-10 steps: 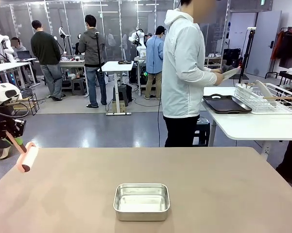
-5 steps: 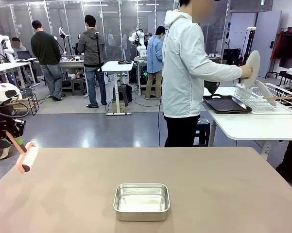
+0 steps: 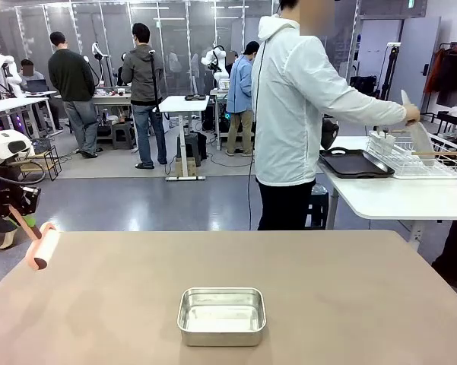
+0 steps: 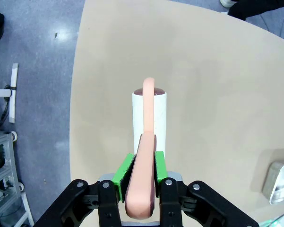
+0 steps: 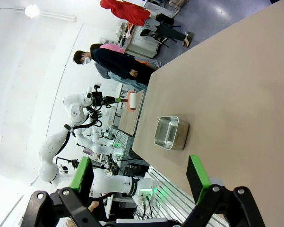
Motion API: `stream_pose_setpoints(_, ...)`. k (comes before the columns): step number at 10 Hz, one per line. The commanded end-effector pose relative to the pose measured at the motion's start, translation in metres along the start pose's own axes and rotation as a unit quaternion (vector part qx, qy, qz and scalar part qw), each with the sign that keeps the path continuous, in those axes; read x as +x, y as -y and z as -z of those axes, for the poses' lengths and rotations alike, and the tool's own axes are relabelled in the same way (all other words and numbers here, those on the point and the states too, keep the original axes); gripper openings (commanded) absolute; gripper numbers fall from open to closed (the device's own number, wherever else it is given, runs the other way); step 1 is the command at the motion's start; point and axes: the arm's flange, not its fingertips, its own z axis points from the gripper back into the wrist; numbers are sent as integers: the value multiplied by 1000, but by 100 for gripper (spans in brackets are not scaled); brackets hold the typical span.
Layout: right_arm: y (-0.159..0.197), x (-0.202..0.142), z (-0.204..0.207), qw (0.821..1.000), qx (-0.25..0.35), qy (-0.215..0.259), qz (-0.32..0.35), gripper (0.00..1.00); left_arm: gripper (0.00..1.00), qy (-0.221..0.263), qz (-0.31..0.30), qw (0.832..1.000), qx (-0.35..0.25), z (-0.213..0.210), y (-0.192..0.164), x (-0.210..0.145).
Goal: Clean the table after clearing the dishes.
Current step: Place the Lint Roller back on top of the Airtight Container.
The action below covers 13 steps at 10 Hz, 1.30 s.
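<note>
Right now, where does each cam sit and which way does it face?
Front: fixed at the robot's side, looks across the table at the person; left gripper at the left edge.
Left wrist: looks down its fingers, clamped on the lint roller.
Right wrist: rolled sideways, open right gripper over the table.
All share the steel pan.

steel pan (image 3: pixel 221 315) mid-front, table (image 3: pixel 350 289) open around

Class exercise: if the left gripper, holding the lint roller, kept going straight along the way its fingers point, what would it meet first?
Probably the table. The left gripper points down at it, and the lint roller it holds would touch first, though the gripper is still well above the table.
</note>
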Motion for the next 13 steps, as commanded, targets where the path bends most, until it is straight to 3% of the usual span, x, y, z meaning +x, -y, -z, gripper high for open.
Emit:
stream_pose_setpoints(1, -3, 0, 1, 1000, 2, -1, -5, 100, 23, 0, 0, 1000, 0, 0, 0, 0)
stream_pose_setpoints(3, -3, 0, 1, 1000, 2, -1, -5, 100, 23, 15, 116, 993, 24, -28, 52, 3)
stream_pose_setpoints(4, -3, 0, 1, 1000, 2, -1, -5, 100, 23, 7, 222, 973, 68, -41, 89, -1)
stream_pose_setpoints(6, -3, 0, 1, 1000, 2, -1, -5, 100, 23, 3, 365, 928, 68, -70, 155, -11)
stream_pose_setpoints(8, -3, 0, 1, 1000, 2, -1, -5, 100, 23, -20, 509, 859, 58, -87, 221, -21)
stream_pose_setpoints(9, -3, 0, 1, 1000, 2, -1, -5, 100, 23, -32, 582, 811, 49, -90, 259, -26)
stream_pose_setpoints(12, -3, 0, 1, 1000, 2, -1, -5, 100, 23, -53, 704, 708, -13, -74, 353, -43)
stream_pose_setpoints(13, -3, 0, 1, 1000, 2, -1, -5, 100, 23, -50, 729, 682, -20, -71, 378, -50)
